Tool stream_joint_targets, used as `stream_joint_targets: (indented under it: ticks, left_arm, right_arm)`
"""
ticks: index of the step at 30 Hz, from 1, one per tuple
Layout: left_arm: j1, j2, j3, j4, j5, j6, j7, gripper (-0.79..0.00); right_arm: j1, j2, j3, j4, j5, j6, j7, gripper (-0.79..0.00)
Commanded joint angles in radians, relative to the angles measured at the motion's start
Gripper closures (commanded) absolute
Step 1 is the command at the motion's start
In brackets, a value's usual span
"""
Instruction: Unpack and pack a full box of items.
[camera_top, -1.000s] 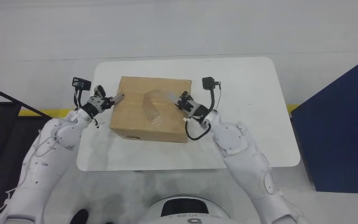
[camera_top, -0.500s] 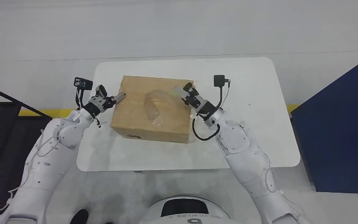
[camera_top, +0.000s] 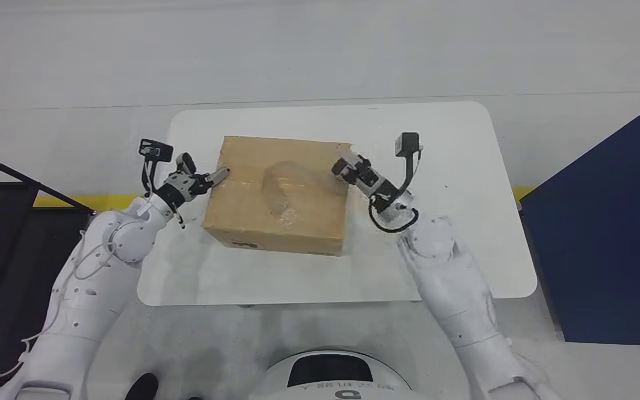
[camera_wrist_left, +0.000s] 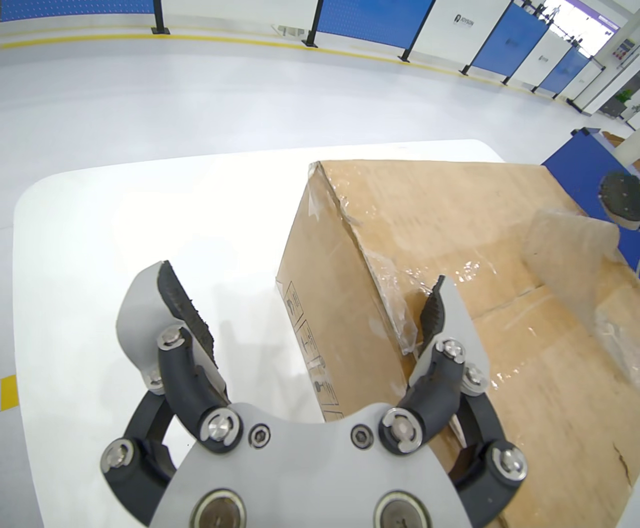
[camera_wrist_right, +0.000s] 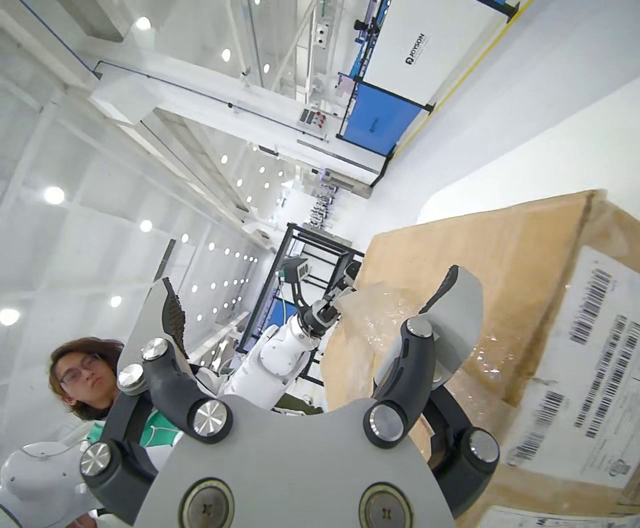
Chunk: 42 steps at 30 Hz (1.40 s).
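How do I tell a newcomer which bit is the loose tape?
On the white table sits one brown cardboard box. Near the middle of its top, a strip of clear tape stands up off the cardboard. Unlike the flat tape along the seam, it is lifted and crinkled.

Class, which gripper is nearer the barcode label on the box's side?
Right. The right gripper sits at the box edge next to the barcode label; the left gripper is at the opposite edge.

Bright ceiling lamps (camera_wrist_right: 54, 195), glare on table (camera_wrist_left: 150, 210), glints on taped box (camera_wrist_left: 450, 225), wrist-view edges bowed
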<state>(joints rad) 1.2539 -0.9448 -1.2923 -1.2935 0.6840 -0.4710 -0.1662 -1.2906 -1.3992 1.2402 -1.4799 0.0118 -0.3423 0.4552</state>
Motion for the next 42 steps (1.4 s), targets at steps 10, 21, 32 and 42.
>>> stream_joint_targets:
  ticks: [10, 21, 32, 42]
  left_arm:
    - [0.003, -0.008, -0.003, -0.008, 0.013, 0.008, -0.002, -0.785]
    - [0.006, -0.016, -0.003, -0.011, 0.021, 0.012, -0.002, -0.785]
    - [0.017, -0.020, -0.020, -0.012, 0.027, 0.008, 0.002, -0.785]
    - [0.018, -0.024, -0.029, -0.013, 0.033, 0.002, -0.008, -0.785]
  right_arm:
    - [0.099, 0.005, -0.035, 0.098, 0.188, 0.061, 0.313, -0.785]
    - [0.006, 0.023, 0.028, 0.040, 0.175, -0.113, 0.227, -0.785]
    - [-0.116, 0.058, 0.171, 0.074, 0.444, -0.236, 0.406, -0.785]
    - [-0.048, 0.061, 0.129, 0.155, 0.488, -0.072, 0.427, -0.785]
